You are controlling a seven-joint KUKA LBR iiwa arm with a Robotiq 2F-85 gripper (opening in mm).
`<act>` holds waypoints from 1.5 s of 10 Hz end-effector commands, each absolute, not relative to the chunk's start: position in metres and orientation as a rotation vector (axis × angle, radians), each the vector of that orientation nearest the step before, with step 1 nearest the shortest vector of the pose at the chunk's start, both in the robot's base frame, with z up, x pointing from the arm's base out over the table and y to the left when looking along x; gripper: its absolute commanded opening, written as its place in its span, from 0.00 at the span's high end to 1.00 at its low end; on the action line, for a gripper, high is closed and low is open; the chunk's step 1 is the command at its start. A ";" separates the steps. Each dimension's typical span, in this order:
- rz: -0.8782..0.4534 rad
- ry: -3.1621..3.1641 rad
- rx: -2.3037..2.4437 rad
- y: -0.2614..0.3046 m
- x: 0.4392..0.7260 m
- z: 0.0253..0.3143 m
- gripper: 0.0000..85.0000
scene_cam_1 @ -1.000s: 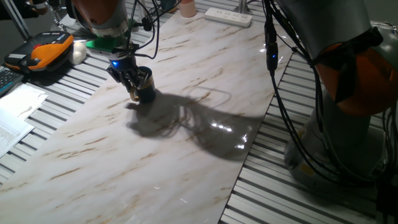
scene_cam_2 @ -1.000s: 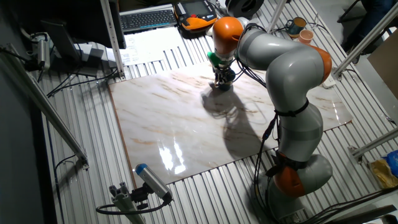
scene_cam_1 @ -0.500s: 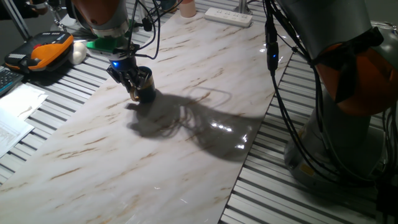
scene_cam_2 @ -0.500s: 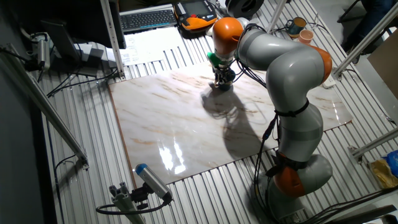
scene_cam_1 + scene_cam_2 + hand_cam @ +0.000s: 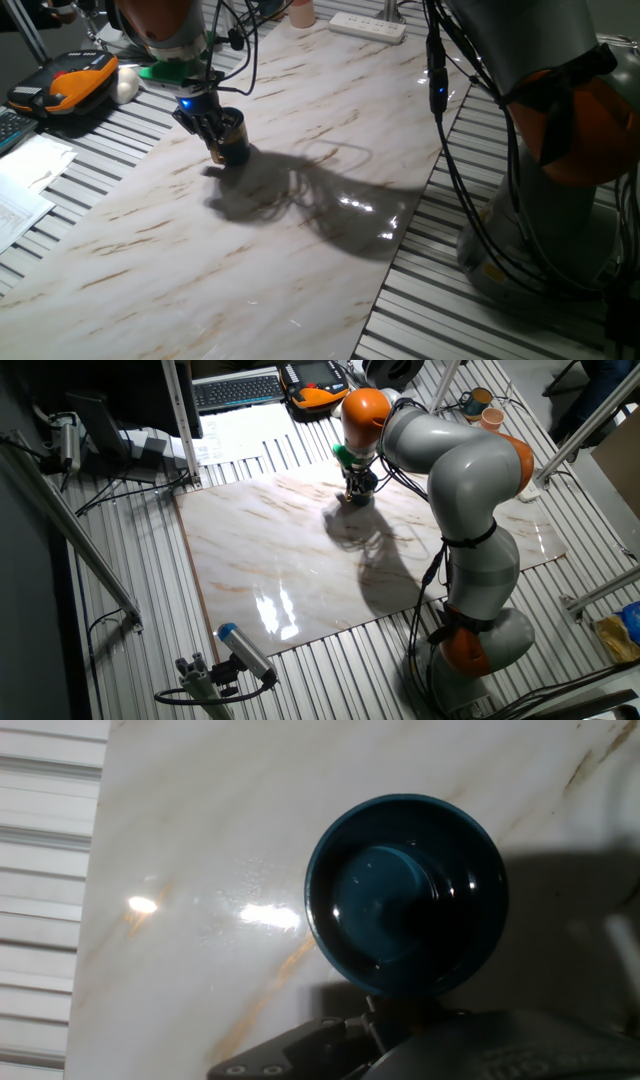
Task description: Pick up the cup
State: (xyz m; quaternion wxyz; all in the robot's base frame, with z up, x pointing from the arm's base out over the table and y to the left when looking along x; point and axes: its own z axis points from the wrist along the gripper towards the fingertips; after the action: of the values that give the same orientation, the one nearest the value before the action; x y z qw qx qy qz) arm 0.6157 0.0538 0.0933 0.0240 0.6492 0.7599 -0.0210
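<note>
The cup is a small dark navy mug at the far left of the marble slab. In the other fixed view it is a small dark shape under the hand. My gripper points down onto it, and its fingers are closing on the cup's handle on the side nearest the slab's left edge. The hand view looks straight down into the cup's open mouth. The dark gripper body covers the cup's lower rim there. The handle is hidden.
A pale pink cup and a white power strip stand at the slab's far end. An orange-and-black device, a white ball and papers lie off the left edge. Cables hang by the arm's base.
The gripper's fingers have closed by a small amount. Nothing else has moved.
</note>
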 end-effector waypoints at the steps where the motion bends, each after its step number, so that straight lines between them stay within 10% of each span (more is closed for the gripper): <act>1: -0.066 2.354 2.005 0.054 0.616 0.093 0.80; 2: -0.064 2.356 2.000 0.054 0.616 0.093 1.00; 15: -0.086 2.369 1.971 0.053 0.616 0.098 1.00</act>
State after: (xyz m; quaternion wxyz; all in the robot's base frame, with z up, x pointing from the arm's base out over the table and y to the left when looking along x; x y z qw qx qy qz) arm 0.6155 0.0535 0.0980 0.0294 0.6388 0.7683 -0.0281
